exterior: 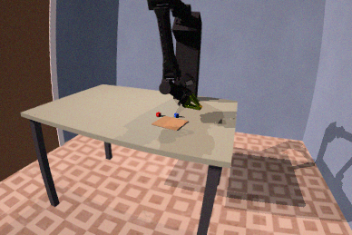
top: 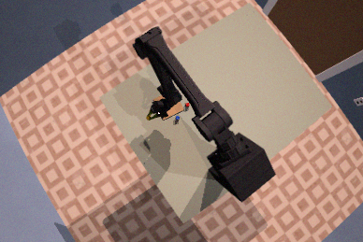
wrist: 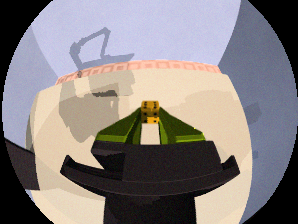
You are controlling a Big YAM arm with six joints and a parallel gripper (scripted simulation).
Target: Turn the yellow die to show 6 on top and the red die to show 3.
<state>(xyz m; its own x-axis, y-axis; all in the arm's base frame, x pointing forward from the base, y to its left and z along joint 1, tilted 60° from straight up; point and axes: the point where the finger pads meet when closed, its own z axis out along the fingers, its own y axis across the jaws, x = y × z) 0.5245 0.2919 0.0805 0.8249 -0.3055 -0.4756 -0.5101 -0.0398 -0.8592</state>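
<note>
In the exterior view's centre, the mat (exterior: 170, 123) lies on the table (exterior: 91, 106), the red die (exterior: 158, 114) and blue die (exterior: 176, 115) at its far edge, seemingly just off it. Behind, raised, the gripper (exterior: 194, 104) grasps the yellow die (wrist: 150, 107).

On the bench (exterior: 82, 106) lies the mat (exterior: 170, 123); two dice (exterior: 158, 114) (exterior: 176, 115) sit off its 12 o'clock edge; the hand (exterior: 192, 103) hangs at 2 o'clock.

Matt beige table (exterior: 91, 106), matt tan mat (exterior: 169, 124), black arm (exterior: 169, 38)
</note>
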